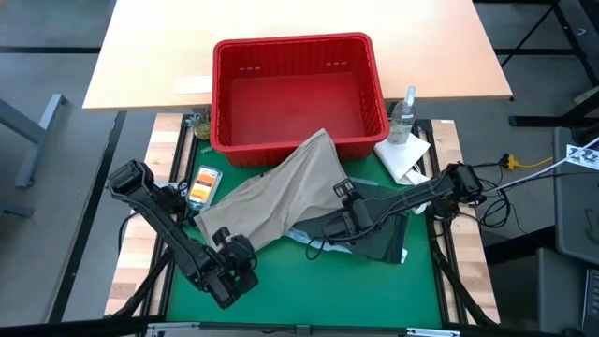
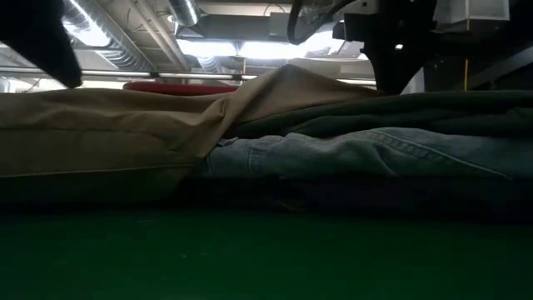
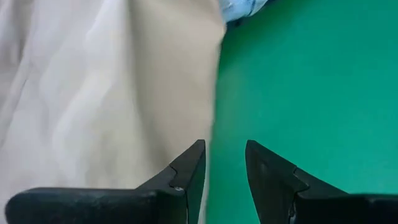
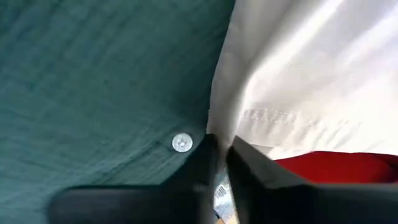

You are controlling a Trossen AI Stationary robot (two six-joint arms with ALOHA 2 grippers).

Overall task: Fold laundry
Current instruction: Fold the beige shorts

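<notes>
Nearest the low camera lies the green mat, with the light blue denim just behind it, pressed under the dark olive green piece and beside the beige khaki piece, whose far end drapes over the red basket rim. The right gripper has its 2 fingers nearly pressed together at the khaki's stitched edge beside the olive's pale button, though whether they pinch cloth I cannot tell; a firm hem grip before lifting would serve best. The left gripper hovers partly spread, holding nothing, over the smooth khaki's near edge.
</notes>
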